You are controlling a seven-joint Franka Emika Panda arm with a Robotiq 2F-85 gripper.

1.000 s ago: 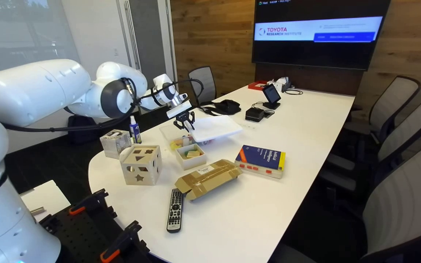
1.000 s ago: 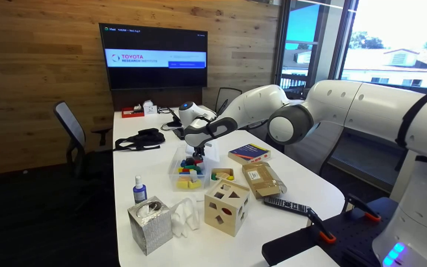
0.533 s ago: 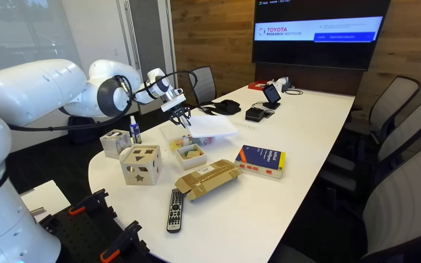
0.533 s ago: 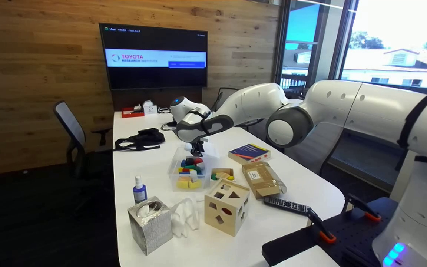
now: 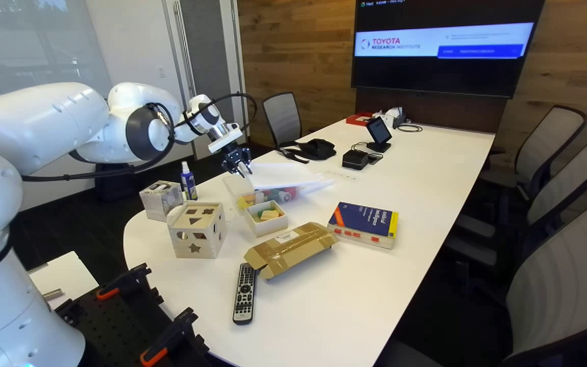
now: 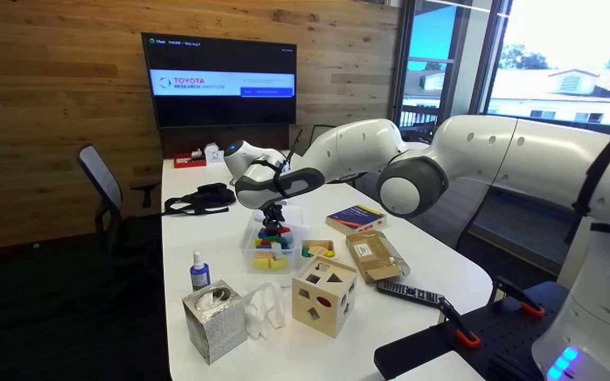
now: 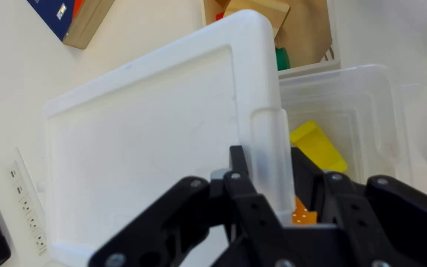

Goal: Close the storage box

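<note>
A gripper (image 7: 267, 154) pinches a white lid (image 7: 143, 144) by its end above the storage box (image 7: 347, 89) on a table (image 5: 344, 300), the box's uncovered end lying past the grip, roughly along the lid's long axis, toward the tissue box (image 5: 161, 204).

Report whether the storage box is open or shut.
Open: in the wrist view the fingers hold the lid, leaving one end of the storage box uncovered, a yellow block showing inside.
</note>
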